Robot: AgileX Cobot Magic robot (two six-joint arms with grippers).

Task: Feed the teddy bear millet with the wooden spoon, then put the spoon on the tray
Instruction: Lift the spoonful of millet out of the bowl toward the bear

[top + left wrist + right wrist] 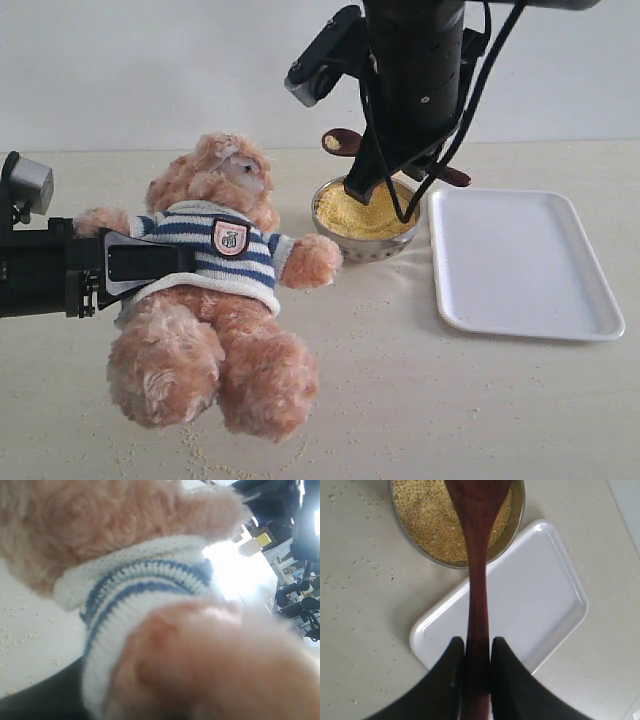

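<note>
Exterior view: the right gripper point(405, 165) hangs in from 12 o'clock over the metal bowl point(380, 248). Its bulk hides most of the wooden spoon point(343, 142). We only get the oval end, a few grains on it, at the bowl's 11 o'clock, and the handle tip at 2 o'clock. The millet point(362, 215) is heaped in the bowl.

The tray point(520, 262) lies flat at the bowl's 3 o'clock, its left rim just beside the bowl; we cannot tell if they touch. The teddy bear point(215, 300) is held up at the bowl's 8 o'clock, one paw point(312, 262) right up by the bowl's side.

Open room: a broad strip of table point(400, 380) runs from the bear's legs to the tray's 6 o'clock. Loose grains point(200, 452) dot the front edge.

The left gripper point(170, 262) reaches in from 9 o'clock. One finger lies across the striped sweater point(240, 265) at the bear's flank and the other is hidden behind, so we read it as clamped on the bear.

The right wrist view adds what the exterior hides. Two dark fingers point(454, 677) press both sides of the slim handle, the spoon's end sits over the millet, and the tray is under the handle.

The left wrist view gives only blurred fur, sweater and a patch of gritty table. We cannot make out the fingers there.
</note>
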